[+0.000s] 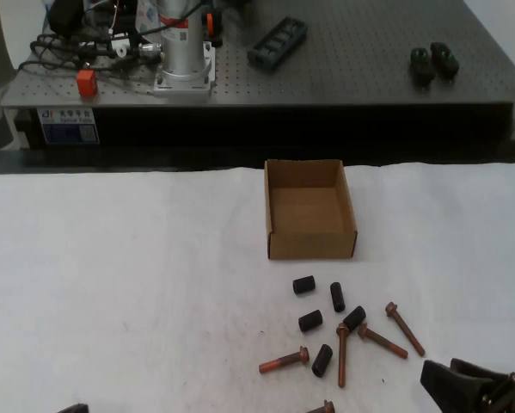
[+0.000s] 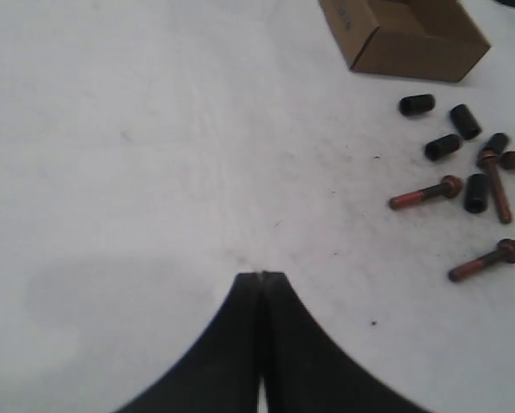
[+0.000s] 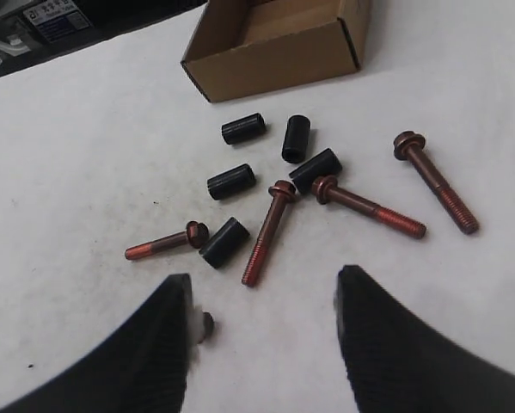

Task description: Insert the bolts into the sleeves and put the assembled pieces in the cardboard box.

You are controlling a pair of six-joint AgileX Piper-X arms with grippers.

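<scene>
The right pincer [image 3: 263, 331] is hovering, spread wide; the left pincer [image 2: 261, 277] is sitting closed, empty. The nearest bolt [image 3: 266, 231] is lying flat on the bench [image 3: 68, 172], head pointing toward the box [image 3: 274, 60], tip toward the right pincer. Stiff, probably rolling easily, it is asking for a grip across mid-shank.

one bolt [image 3: 205, 326] half hidden behind right hand [image 3: 264, 277], cardboard box [image 3: 274, 60] cropped
</scene>
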